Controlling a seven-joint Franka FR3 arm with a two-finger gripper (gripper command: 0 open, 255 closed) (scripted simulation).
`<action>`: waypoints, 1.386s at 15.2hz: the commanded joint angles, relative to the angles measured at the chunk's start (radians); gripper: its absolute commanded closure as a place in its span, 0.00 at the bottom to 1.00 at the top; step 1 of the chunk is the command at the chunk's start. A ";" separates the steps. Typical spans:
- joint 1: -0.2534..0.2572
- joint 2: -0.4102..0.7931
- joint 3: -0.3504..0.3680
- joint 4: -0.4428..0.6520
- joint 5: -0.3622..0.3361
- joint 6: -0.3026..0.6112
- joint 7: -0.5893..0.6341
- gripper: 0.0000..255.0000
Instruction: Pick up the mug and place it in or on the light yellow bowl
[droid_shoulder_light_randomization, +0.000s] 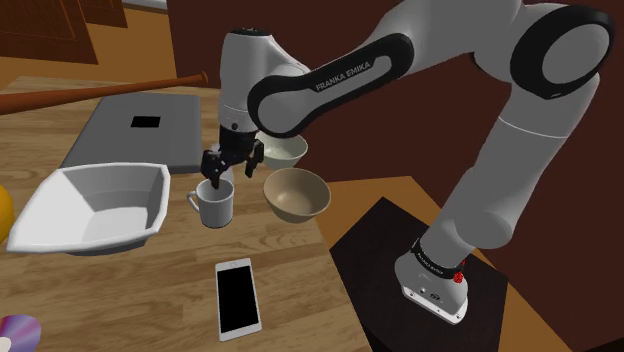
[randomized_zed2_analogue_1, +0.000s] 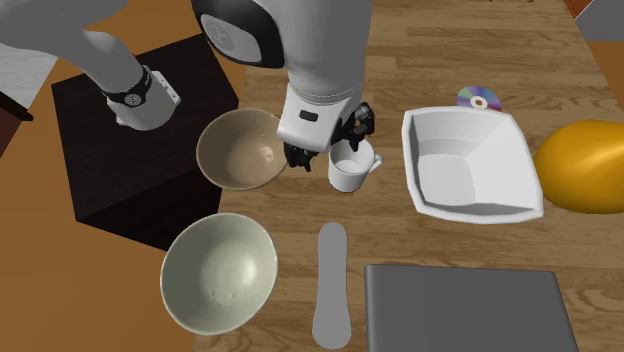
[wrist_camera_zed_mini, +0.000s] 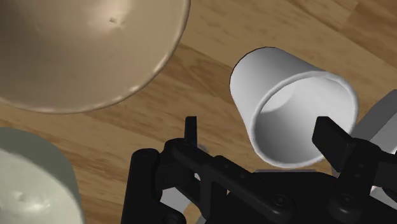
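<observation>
Hovers wide open, clasping nothing, with the white mug (droid_shoulder_light_randomization: 214, 205) just below the gripper (droid_shoulder_light_randomization: 234, 170) at 7 o'clock in shoulder view.

In the wrist view the gripper (wrist_camera_zed_mini: 259, 124) covers the near part of the rim of the mug (wrist_camera_zed_mini: 280, 70). The brown bowl (wrist_camera_zed_mini: 83, 51) and the pale bowl (wrist_camera_zed_mini: 28, 181) are both cut off by that picture's edges. In the shoulder view the arm (droid_shoulder_light_randomization: 330, 85) hides part of the pale bowl, by the edge of the table (droid_shoulder_light_randomization: 150, 290). The yellow thing (randomized_zed2_analogue_1: 585, 165) is cut off too, so I cannot tell what it is. The white tray (randomized_zed2_analogue_1: 478, 212) hides part of the disc (randomized_zed2_analogue_1: 480, 99).
</observation>
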 joint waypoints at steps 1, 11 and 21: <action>0.005 0.026 -0.001 0.004 -0.015 0.021 0.013 0.00; 0.013 0.068 -0.007 -0.012 -0.039 0.074 0.030 0.00; 0.013 0.067 -0.007 -0.012 -0.039 0.074 0.030 1.00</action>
